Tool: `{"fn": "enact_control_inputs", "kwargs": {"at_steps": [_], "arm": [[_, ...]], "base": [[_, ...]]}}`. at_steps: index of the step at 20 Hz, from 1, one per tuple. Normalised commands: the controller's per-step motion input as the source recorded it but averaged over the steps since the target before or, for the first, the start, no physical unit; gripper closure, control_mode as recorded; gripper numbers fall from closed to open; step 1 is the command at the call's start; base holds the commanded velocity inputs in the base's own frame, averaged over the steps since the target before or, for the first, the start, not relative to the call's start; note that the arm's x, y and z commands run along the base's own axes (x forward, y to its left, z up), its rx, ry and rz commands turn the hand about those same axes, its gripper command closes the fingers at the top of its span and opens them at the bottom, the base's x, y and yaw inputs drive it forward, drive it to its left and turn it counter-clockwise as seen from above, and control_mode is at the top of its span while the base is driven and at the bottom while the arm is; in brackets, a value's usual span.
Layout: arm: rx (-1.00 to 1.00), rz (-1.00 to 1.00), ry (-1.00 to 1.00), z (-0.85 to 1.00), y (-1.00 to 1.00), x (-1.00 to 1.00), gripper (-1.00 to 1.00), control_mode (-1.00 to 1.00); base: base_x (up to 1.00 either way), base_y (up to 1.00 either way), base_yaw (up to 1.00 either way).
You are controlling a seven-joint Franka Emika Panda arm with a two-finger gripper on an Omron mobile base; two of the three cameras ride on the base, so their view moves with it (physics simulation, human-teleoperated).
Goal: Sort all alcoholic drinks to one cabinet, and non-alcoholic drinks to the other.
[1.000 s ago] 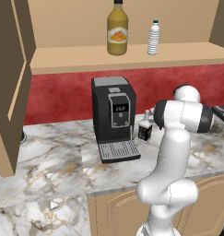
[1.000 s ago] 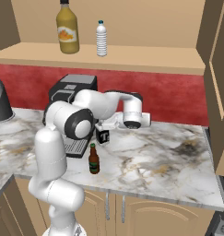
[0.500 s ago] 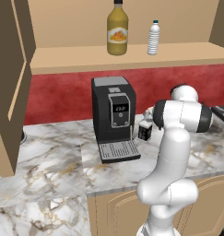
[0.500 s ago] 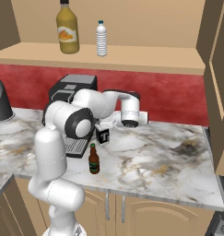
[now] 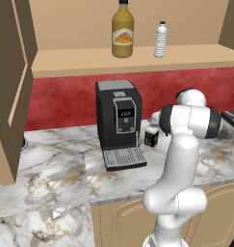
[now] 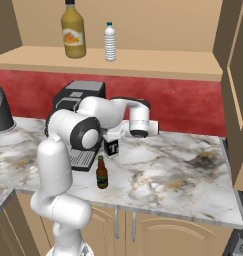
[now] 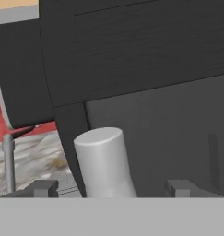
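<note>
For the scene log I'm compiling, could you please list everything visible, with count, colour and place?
Juice bottle: one, yellow-orange with dark cap, on the wide cabinet shelf, left of the water bottle.
Water bottle: one, clear ribbed, on the same shelf.
Wide cabinet: one, tan shelf and back, dark brown doors, above the counter.
Coffee machine: one, black with grey top, on the counter against the red wall.
Squarish bottle: one, clear with black label, on the counter beside the coffee machine.
Beer bottle: one, dark brown, near the counter's front edge.
Counter: one, marbled white.
Kettle: one, grey, far left on the counter.
Tool: one, dark tips either side of the squarish bottle's grey cap, jaws wide.
</note>
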Motion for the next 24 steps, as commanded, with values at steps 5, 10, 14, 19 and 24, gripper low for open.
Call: {"fn": "enact_control_inputs", "kwargs": {"at_steps": [5,10,14,19,24], "arm": [[0.00,0.00,0.00,0.00,0.02,0.00,1.00,-1.00],[0.02,-0.05,0.00,0.35,-0.01,0.00,1.00,-1.00],[0.05,-0.05,0.00,0.92,-0.02,-0.03,1.00,-1.00],[0.03,-0.06,0.00,0.96,-0.01,-0.01,1.00,-1.00],[0.00,-0.06,0.00,0.69,-0.06,-0.37,1.00,-1.00]], "base": [[0.00,0.00,0.00],[0.00,0.00,0.00],[0.00,0.00,0.00],[0.00,0.00,0.00],[0.00,0.00,0.00]]}}
